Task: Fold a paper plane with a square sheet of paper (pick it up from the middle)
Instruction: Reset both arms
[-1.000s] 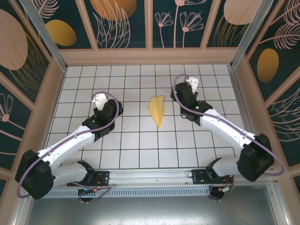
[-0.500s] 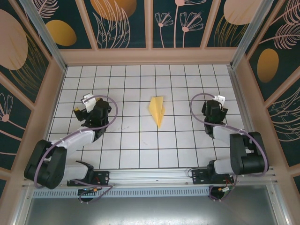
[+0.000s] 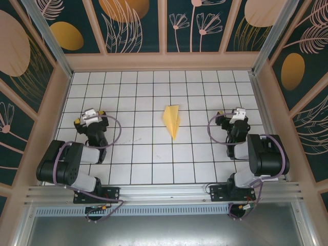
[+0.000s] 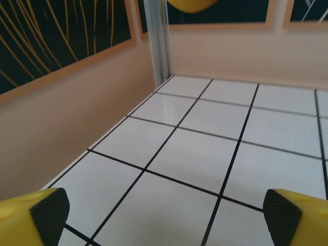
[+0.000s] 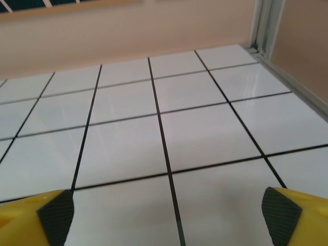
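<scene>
Paper plane [image 3: 172,121] lies flat mid grid table [image 3: 148,154], tip toward near edge, open tiles on every side; left gripper [image 3: 90,117] close to left wall [image 3: 51,118], fingers spread wide, gripping nothing; right gripper [image 3: 237,115] near right wall [image 3: 272,115], likewise spread; both well apart from plane.

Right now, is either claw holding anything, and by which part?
Nothing is held. Left claw and right claw both stand open over bare tiles; the paper plane lies apart, midway between them.
</scene>
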Robot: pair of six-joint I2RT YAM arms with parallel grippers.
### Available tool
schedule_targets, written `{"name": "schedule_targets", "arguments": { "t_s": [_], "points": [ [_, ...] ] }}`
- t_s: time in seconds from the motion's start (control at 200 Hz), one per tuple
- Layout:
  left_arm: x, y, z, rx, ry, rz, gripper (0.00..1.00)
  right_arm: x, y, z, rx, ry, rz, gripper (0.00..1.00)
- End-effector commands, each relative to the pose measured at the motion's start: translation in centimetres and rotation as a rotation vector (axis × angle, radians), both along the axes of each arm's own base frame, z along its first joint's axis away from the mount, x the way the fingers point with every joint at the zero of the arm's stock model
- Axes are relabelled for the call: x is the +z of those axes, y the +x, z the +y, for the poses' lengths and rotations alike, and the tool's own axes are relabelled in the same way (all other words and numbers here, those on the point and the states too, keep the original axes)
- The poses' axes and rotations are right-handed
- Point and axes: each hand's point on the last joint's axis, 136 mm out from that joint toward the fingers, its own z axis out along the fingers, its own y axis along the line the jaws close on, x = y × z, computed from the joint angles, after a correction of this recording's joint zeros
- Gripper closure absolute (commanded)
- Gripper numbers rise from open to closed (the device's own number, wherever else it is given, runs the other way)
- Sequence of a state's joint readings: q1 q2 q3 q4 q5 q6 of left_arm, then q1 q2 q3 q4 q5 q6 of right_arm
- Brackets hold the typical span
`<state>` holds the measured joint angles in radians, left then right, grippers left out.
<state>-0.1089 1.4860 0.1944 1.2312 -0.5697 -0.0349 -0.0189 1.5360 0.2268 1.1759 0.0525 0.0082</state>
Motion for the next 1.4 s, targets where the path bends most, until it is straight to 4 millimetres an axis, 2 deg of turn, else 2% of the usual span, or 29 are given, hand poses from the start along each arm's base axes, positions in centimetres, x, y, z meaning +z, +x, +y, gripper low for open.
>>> {"name": "schedule_targets", "arguments": {
  "t_s": [0.0,0.02,0.05,0.125,1.391],
  "points": [
    [2.5,0.4,-2.0,-0.155,-0.055,-0.187,0.01,1.8,0.4,0.1,0.009,0.011,-0.08,0.01],
    [2.5,0.4,-2.1,-0.16,-0.054,-0.181,0.01,1.9,0.4,0.1,0.009,0.012,-0.081,0.01],
    [1.4,0.8,-2.1,-0.166,-0.071,-0.115,0.01,1.8,0.4,0.1,0.01,0.011,-0.08,0.01],
    [1.4,1.9,-1.2,-0.131,-0.096,-0.113,0.01,1.9,0.3,0.1,0.008,0.011,-0.081,0.01],
    [1.3,1.9,-1.3,-0.147,-0.104,-0.1,0.01,1.8,0.3,0.2,0.012,0.013,-0.077,0.01]
  ]
}}
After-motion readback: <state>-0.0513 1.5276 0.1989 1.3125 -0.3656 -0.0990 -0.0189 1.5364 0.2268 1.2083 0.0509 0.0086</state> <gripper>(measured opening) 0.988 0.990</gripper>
